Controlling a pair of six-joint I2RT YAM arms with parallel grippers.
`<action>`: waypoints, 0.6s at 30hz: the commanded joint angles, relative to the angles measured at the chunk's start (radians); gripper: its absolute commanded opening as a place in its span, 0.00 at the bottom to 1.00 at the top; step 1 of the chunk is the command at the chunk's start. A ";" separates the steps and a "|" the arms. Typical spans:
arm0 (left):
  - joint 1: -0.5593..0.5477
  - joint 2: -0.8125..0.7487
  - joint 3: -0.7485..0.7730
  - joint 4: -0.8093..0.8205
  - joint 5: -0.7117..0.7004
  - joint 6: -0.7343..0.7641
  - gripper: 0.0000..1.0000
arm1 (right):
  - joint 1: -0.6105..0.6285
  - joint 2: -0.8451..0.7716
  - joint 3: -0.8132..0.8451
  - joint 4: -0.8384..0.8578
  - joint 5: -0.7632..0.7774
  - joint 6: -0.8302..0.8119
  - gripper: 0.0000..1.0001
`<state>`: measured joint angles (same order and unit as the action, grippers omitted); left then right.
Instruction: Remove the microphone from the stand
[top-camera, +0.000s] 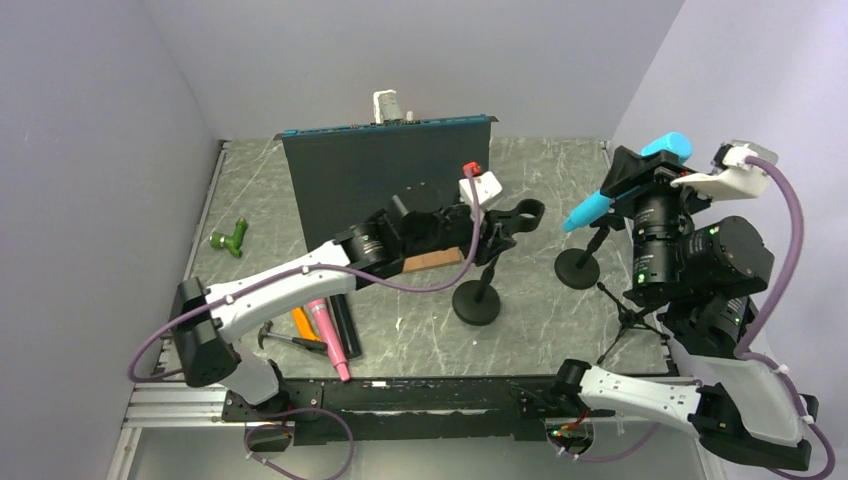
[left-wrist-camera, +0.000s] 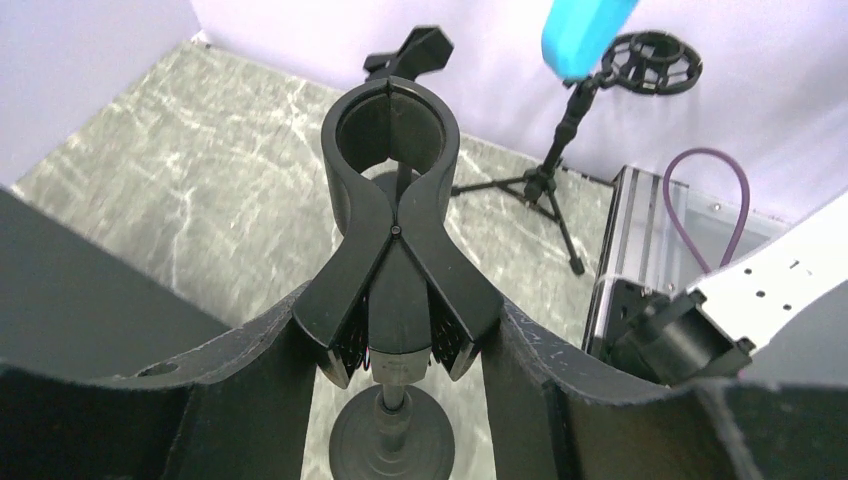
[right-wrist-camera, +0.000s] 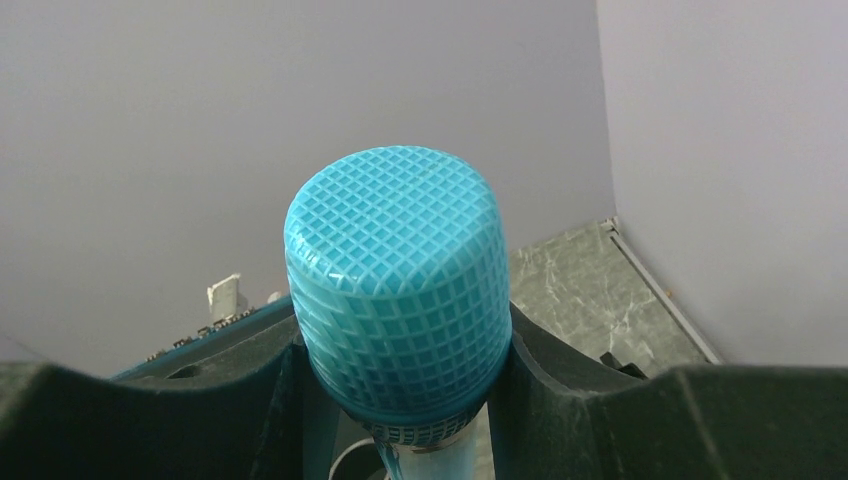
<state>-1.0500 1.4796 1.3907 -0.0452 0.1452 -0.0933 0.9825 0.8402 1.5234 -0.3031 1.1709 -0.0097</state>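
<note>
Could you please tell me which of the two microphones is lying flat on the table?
The pink microphone, flat on the table at its near left; the blue microphone is up in the air, clamped in the right gripper.

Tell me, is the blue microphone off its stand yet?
Nearly done. The right gripper is shut on the blue microphone, held high and seemingly free of any stand. The left gripper clamps the empty clip of the middle stand. Left to do: set the microphone down.
</note>
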 joint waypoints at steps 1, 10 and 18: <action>-0.023 0.092 0.151 0.155 0.031 -0.014 0.00 | -0.002 -0.022 0.033 -0.093 0.030 0.049 0.00; -0.127 0.339 0.420 0.153 0.053 0.016 0.00 | 0.000 -0.040 0.066 -0.029 0.053 -0.042 0.00; -0.143 0.367 0.309 0.229 0.061 0.002 0.00 | -0.002 -0.086 0.052 0.006 0.079 -0.075 0.00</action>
<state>-1.1999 1.8786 1.7351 0.0185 0.1822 -0.0898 0.9825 0.7807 1.5562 -0.3420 1.2255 -0.0460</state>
